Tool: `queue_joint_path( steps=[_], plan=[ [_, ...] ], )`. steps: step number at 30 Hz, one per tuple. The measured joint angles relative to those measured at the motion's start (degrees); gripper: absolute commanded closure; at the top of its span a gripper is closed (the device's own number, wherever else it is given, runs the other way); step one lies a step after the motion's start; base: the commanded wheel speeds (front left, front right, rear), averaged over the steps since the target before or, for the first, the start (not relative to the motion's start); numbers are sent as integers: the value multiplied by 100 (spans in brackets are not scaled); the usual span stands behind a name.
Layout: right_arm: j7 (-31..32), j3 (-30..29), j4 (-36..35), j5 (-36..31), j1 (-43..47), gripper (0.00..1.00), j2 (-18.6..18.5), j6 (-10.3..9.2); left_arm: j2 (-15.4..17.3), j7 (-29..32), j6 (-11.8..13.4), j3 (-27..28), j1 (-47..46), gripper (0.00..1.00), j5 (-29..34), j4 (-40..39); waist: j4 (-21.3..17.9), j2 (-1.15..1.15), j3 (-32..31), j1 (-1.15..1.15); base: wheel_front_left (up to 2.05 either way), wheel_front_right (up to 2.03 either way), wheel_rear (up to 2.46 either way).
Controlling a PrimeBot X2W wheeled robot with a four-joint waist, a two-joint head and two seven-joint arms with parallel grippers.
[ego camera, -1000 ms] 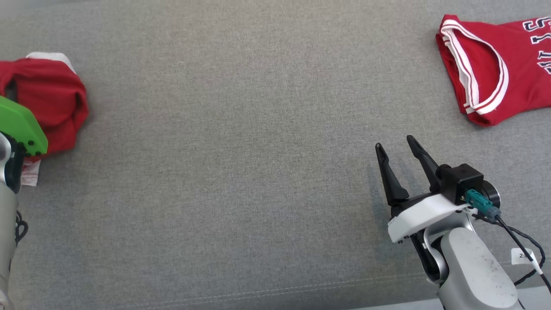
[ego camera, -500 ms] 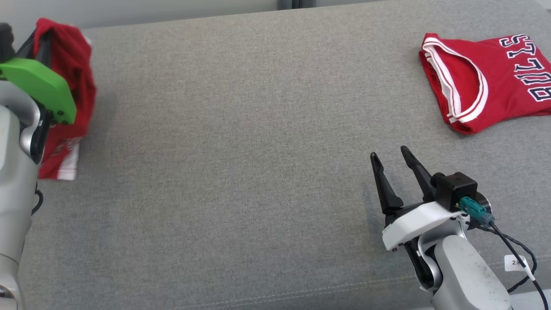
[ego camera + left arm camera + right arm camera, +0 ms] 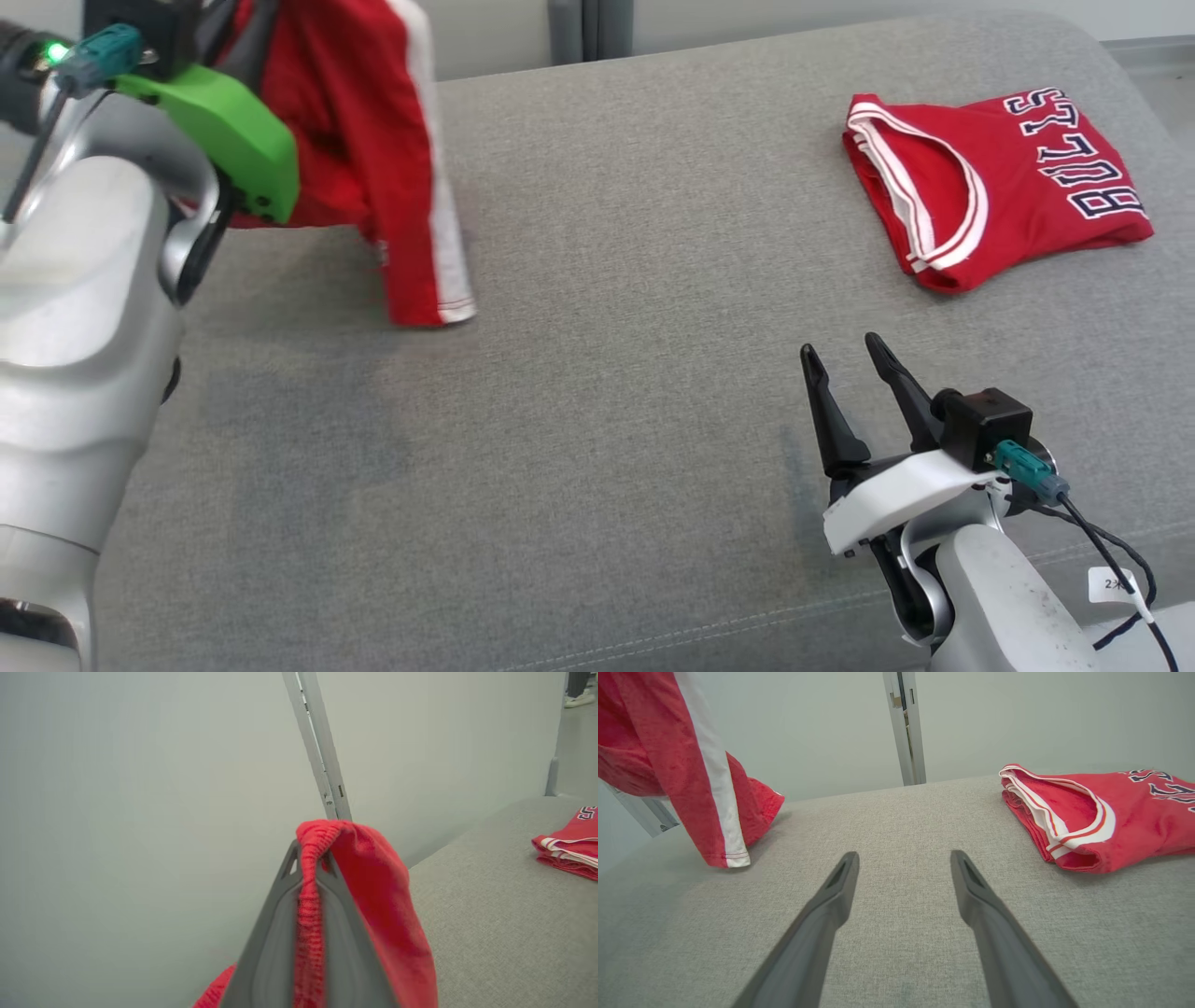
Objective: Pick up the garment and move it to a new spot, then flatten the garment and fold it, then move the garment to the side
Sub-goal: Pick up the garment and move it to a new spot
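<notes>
- Left gripper point(image 3: 309, 858) fingers pinch garment point(image 3: 373, 140) at ribbed waistband; it hangs limp: soft, light.
- Right gripper point(image 3: 840, 345) fingers wide, empty; should grab opposite waistband corner.

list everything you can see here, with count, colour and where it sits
garment: one, red with a white side stripe, hanging from the left gripper at the upper left of the head view, lower end down by the cushion
jersey: one, red with white trim and dark letters, folded, lying at the far right of the cushion
cushion: one, grey fabric, the wide surface under everything
wall: one, pale grey, behind the cushion
post: one, grey metal, upright against the wall
left gripper: one, dark fingers on a green mount, raised, shut on the garment
right gripper: one, dark fingers on a white mount, lower right, open, holding nothing
</notes>
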Motion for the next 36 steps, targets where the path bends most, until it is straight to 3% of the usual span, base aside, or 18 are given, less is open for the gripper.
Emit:
queue_joint_path(
  steps=[10, 20, 28, 36],
  plan=[
    [-1, -10, -13, 11, 84, 0, 43, 0, -198, 393, 97, -330, 288, 100, 29, -1599, -268, 0, -173, 0, 0, 0, 0],
    [-1, -62, -51, 29, 144, 0, 56, 0, -316, 439, 589, -346, 1204, 100, -212, -2858, -401, 0, -227, 0, 0, 0, 0],
    [-1, -104, -62, -2, 204, 0, 59, 0, -42, 66, 946, -202, 2285, 100, -414, -2911, -187, 0, -175, 0, 0, 0, 0],
    [-1, -66, -8, -11, 230, 0, 57, 0, 115, -523, 1150, -115, 3101, 100, -489, -2587, 131, 0, -194, 0, 0, 0, 0]
  ],
)
